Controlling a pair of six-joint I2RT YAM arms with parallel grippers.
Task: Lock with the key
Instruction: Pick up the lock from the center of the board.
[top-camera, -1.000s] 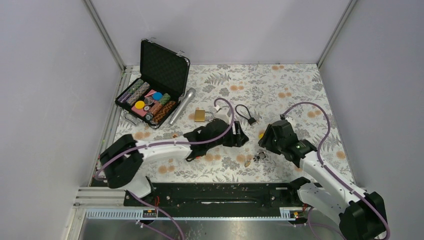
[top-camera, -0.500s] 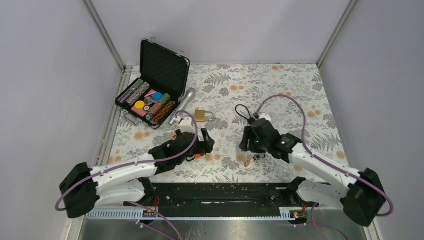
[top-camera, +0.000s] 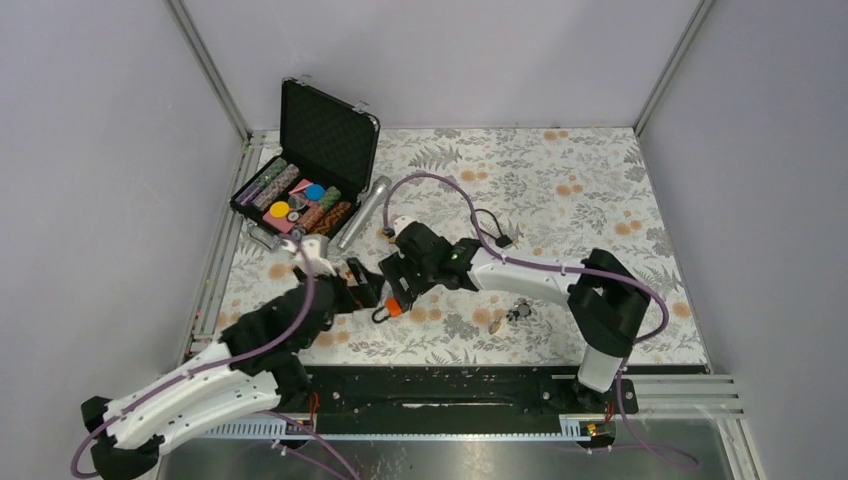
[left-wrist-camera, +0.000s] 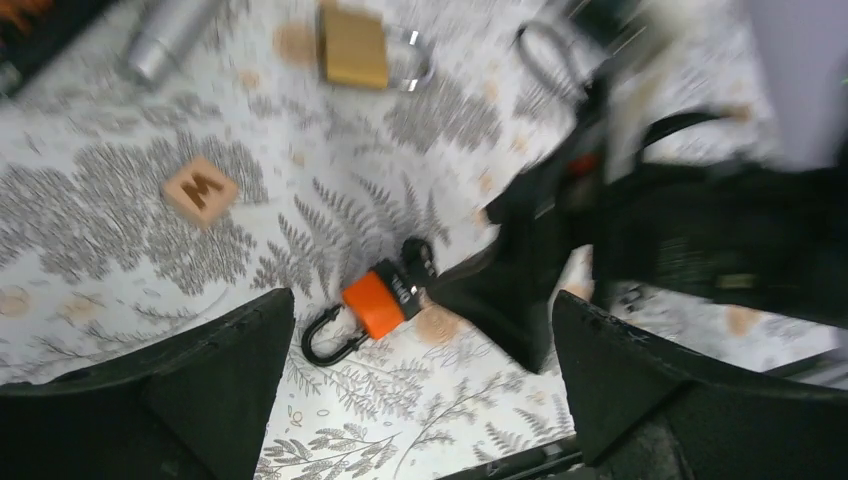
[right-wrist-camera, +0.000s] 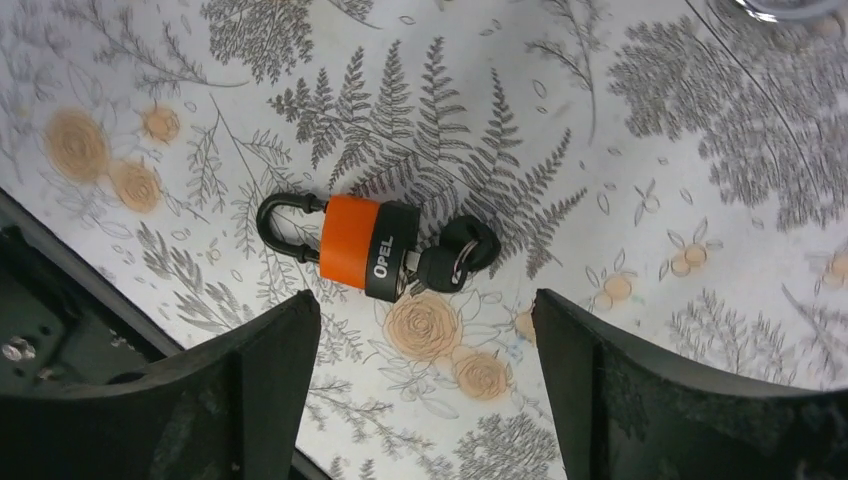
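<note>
The right end effector hangs directly over the orange padlock, its fingers spread wide and holding nothing. The padlock lies flat on the floral tabletop just ahead of the gap between them, its shackle toward one finger and the black-headed key seated in the keyway toward the other. The left end effector faces the same padlock from the opposite side, likewise wide apart and empty, with the right arm's wrist crowding in just beyond the lock. Whether the shackle is pressed fully home cannot be told from these views. As a judgement, the step in hand is to take hold. One end effector should clamp the orange body across its flat sides so it cannot spin. The other should pinch the key's head squarely, not the ring hung on it, and turn about the key's own axis without lifting. With both arms so near each other, they would do best to come down one at a time, so that neither knocks the other or skids the lock across the tabletop. Farther out from the left end effector sit a wooden block marked M, then a brass padlock and a silver cylinder at the far edge; none looks needed for this step.
</note>
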